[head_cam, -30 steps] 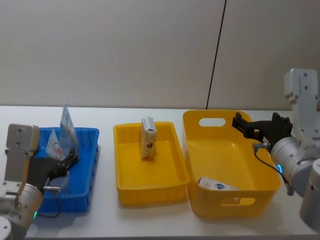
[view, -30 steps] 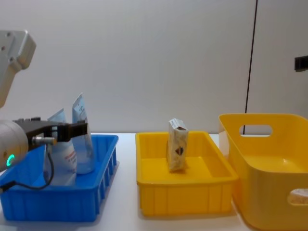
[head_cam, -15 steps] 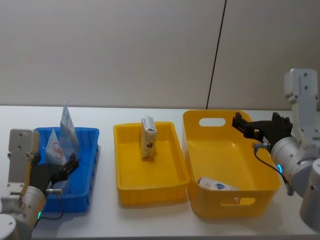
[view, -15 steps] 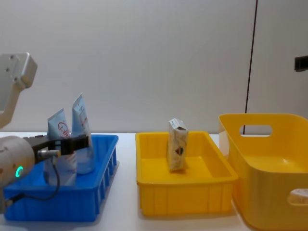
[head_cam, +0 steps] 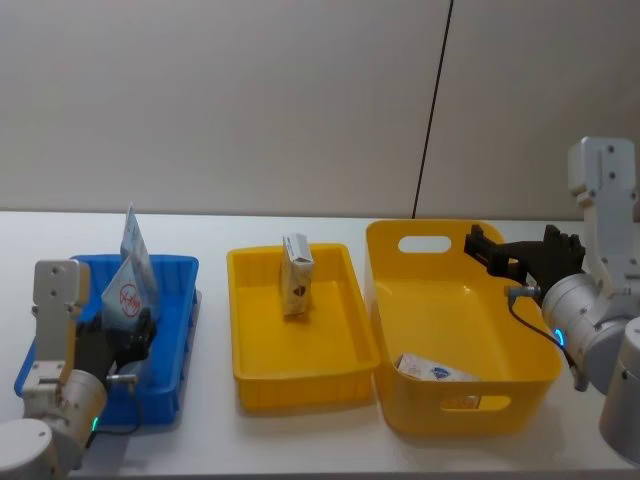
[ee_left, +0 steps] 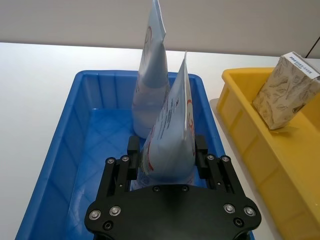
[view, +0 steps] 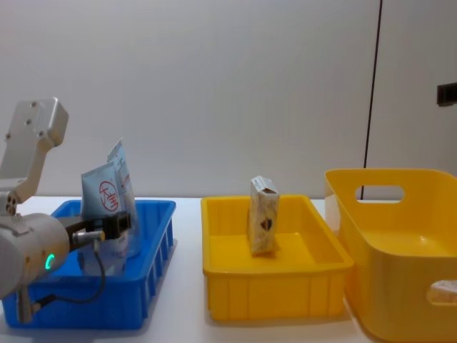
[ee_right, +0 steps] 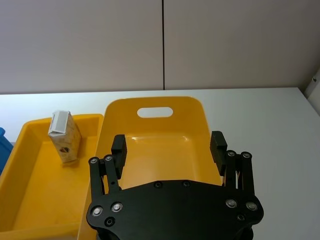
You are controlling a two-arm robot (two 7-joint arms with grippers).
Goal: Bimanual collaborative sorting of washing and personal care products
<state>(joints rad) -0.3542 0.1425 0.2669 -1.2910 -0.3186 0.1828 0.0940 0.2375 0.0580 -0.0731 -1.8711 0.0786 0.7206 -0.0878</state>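
- Head view: the left gripper [head_cam: 128, 335] sits in the blue tray [head_cam: 178, 268], pinching the front tube [head_cam: 122, 298]. Over the last second its arm has moved down, and the tube's red print has turned to face the camera. The rear tube [head_cam: 131, 235] stands where it was, just behind. The right gripper [head_cam: 515, 255] has not moved and hovers at the far right rim of the yellow bin [head_cam: 420, 225], where one lying carton [head_cam: 433, 370] rests. An upright carton [head_cam: 296, 272] stands in the yellow tray [head_cam: 250, 262] between the blue tray and the bin.
- Left wrist view: the jaws press on both sides of the front tube's [ee_left: 172, 125] lower body. Its foot is hidden by the gripper body, so I cannot tell whether it has left the tray floor. Whether it touches the rear tube [ee_left: 150, 75] is also unclear.
- Right wrist view: the jaws are spread wide with nothing between them, over the bin's inside. The lying carton is covered by the gripper body.
- Chest view: the front tube [view: 107, 196] sits no higher than a second ago. I judge that the grip is still closing and the lift has not begun, though where the tube is bound is not clear. The rear tube [view: 118, 153] is mostly hidden behind it. The lying carton is only a sliver [view: 446, 288] at the edge.
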